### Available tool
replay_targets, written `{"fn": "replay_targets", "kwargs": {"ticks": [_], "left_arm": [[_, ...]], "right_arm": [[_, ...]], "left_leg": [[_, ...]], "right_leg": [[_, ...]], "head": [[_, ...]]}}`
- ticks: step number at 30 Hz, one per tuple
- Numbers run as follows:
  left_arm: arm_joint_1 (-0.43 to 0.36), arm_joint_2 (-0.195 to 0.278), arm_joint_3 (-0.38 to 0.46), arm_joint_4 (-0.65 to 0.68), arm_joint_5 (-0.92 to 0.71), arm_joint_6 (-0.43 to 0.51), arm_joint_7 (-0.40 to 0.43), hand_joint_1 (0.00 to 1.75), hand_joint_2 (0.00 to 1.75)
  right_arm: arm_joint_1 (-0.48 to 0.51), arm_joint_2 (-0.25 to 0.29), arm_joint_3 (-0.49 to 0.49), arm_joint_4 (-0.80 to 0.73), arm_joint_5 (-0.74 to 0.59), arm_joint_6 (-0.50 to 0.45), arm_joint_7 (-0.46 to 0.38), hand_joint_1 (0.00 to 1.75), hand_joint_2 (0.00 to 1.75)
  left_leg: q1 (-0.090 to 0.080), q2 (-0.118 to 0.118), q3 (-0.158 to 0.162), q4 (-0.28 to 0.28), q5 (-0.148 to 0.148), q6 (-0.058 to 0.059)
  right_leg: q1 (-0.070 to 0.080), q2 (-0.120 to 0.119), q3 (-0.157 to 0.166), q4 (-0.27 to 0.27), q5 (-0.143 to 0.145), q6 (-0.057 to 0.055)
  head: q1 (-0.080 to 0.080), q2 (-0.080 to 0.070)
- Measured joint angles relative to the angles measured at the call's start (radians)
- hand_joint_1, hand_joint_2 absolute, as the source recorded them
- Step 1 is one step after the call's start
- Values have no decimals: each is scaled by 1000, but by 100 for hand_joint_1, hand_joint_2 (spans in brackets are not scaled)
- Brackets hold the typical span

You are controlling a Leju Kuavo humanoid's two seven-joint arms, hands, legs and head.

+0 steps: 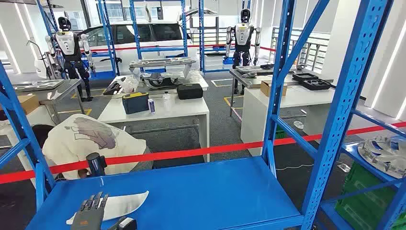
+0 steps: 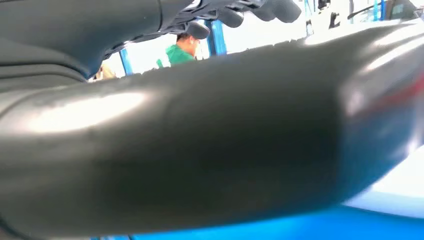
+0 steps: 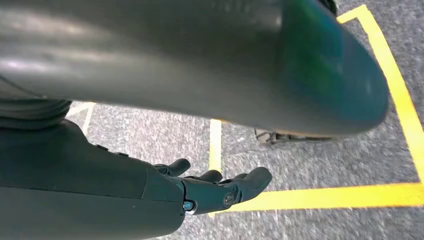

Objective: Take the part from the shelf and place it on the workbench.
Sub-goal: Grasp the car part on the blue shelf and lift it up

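The part (image 1: 125, 202), a flat white curved sheet, lies on the blue shelf board (image 1: 206, 191) at the near left. My left hand (image 1: 91, 213) hovers over the part's near end with its fingers straight and spread and the thumb off to the side; nothing is gripped. In the left wrist view the thick thumb (image 2: 200, 150) covers most of the picture, the dark fingers (image 2: 235, 15) reach past it, and a strip of the blue shelf (image 2: 300, 225) shows beneath. My right hand (image 3: 215, 187) hangs over grey floor, fingers extended and holding nothing.
Blue shelf uprights (image 1: 344, 105) and braces stand close on the right. A red tape (image 1: 191, 152) runs across behind the shelf. A person in a white shirt (image 1: 86, 139) crouches just beyond it. A metal disc part (image 1: 383, 153) and a green crate (image 1: 368, 196) sit at the right.
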Motion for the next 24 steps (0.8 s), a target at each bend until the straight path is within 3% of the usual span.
{"fn": "replay_targets", "kwargs": {"ticks": [2, 4, 5, 6, 8, 10, 13, 15, 17, 19, 20, 21, 24], "left_arm": [[2, 3, 2, 3, 0, 0, 0, 0, 0], [10, 8, 6, 9, 1, 0, 0, 0, 0], [15, 10, 8, 12, 2, 0, 0, 0, 0], [19, 12, 11, 14, 3, 0, 0, 0, 0], [21, 17, 16, 17, 8, 2, -2, 0, 0], [20, 22, 23, 18, 13, 6, -6, 0, 0], [22, 25, 31, 18, 16, 9, -12, 0, 0], [23, 28, 37, 18, 17, 10, -16, 0, 0], [23, 29, 43, 18, 17, 10, -19, 0, 0], [26, 30, 48, 19, 18, 10, -21, 0, 0], [28, 30, 49, 19, 18, 11, -24, 0, 0], [30, 30, 50, 19, 19, 11, -27, 0, 0], [31, 30, 56, 18, 28, 17, -40, 0, 0]], "right_arm": [[0, 0, 0, 0, 0, 0, 0, 0, 0], [0, -1, 0, 0, 1, 0, 0, 0, 0], [2, -1, 0, 0, 1, 0, 0, 0, 0], [2, -1, 0, 0, 1, 0, 0, 0, 0], [2, -1, 0, 0, 1, 0, 0, 0, 0], [0, -1, 0, 0, 2, 0, 0, 0, 0], [-1, -1, 0, 0, 3, 0, 0, 0, 0], [-1, -1, 0, 0, 3, 0, 0, 0, 0], [-2, -1, 0, 0, 5, 0, 0, 0, 0], [0, -1, 0, 0, 6, 1, 0, 0, 0], [1, -1, -1, 0, 7, 1, 0, 0, 0], [1, -1, -1, 0, 7, 1, 0, 0, 0], [1, -2, -1, 0, 8, 0, 0, 0, 0]], "left_leg": [[3, 1, -44, 74, -25, -4], [7, 2, -122, 189, -50, -10], [8, 2, -144, 205, -36, -11], [9, 2, -147, 184, -3, -12], [10, 4, -108, 60, 86, -9], [6, 5, -65, -40, 121, -1], [2, 3, -51, -63, 111, 16], [5, 1, -42, -71, 109, 29], [7, 3, -33, -76, 104, 40], [5, 4, -27, -75, 95, 45], [4, 3, -23, -74, 90, 46], [4, 3, -18, -72, 84, 45], [4, 2, -2, -64, 64, 34]], "right_leg": [[0, 0, 6, 0, -5, -3], [0, 2, 19, 0, -16, -5], [0, 3, 26, 1, -23, -5], [0, 3, 35, 2, -30, -3], [0, 4, 52, 3, -45, 1], [2, 4, 61, 3, -57, 11], [3, 3, 66, -4, -64, 28], [3, 1, 58, 19, -77, 37], [2, 0, 4, 116, -115, 42], [2, 0, -78, 242, -150, 44], [2, 0, -107, 273, -146, 44], [1, 0, -117, 268, -123, 44], [1, -2, -60, 93, -11, 40]], "head": [[0, 0], [0, 0], [0, 0], [0, 0], [0, 0], [-1, 0], [1, 0], [2, 0], [3, 0], [4, 0], [4, 0], [5, 0], [5, 0]]}}
